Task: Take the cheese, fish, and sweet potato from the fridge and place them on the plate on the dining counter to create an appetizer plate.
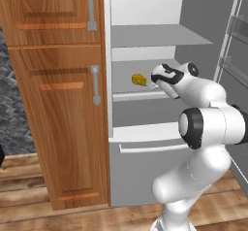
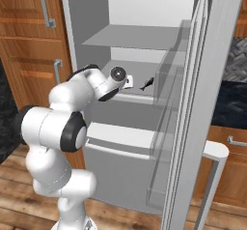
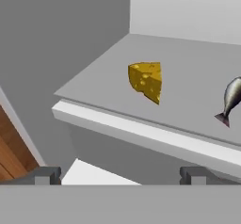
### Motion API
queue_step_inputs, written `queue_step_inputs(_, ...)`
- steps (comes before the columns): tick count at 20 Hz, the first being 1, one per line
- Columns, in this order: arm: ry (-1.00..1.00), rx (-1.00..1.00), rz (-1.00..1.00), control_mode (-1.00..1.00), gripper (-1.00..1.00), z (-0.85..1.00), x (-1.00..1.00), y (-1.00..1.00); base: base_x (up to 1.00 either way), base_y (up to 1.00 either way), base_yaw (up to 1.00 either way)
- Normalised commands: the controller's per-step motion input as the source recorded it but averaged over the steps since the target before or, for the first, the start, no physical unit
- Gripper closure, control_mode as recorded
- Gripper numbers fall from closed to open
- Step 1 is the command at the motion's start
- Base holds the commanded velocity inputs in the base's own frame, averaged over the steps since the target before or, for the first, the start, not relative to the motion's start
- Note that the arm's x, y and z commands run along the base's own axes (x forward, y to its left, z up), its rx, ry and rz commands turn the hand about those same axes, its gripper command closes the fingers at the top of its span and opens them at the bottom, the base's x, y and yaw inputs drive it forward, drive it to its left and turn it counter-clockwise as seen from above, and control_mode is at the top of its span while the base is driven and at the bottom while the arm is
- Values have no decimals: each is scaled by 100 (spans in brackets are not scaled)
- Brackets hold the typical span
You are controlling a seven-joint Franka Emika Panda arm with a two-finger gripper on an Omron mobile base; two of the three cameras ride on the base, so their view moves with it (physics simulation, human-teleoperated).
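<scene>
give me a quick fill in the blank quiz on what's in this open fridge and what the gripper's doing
1. The yellow-orange holed cheese wedge and the dark grey fish lie on the same white fridge ____.
2. The light-grey fridge has its door ____.
3. The gripper has its jaws ____, holding nothing.

Missing words: shelf; open; open

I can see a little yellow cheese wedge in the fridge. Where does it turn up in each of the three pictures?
Left base view: the cheese lies on the middle fridge shelf, just left of the robot's hand.
Right base view: I cannot pick it out; the arm stands in front of that part of the shelf.
Hand view: the cheese sits near the centre, left of the fish.
Shared landmark: the shelf's white front edge.
</scene>
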Motion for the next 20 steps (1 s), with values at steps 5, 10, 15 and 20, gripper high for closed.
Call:
queue_step_inputs(5, 0, 0, 1, -100, -100, -2, 35, 0, 0, 0, 0)
queue_step_inputs(10, 0, 0, 0, -100, -100, 0, 39, 0, 0, 0, 0)
queue_step_inputs(15, 0, 0, 0, -100, -100, -4, 30, 0, 0, 0, 0)
queue_step_inputs(20, 0, 0, 0, -100, -100, -17, 24, 0, 0, 0, 0)
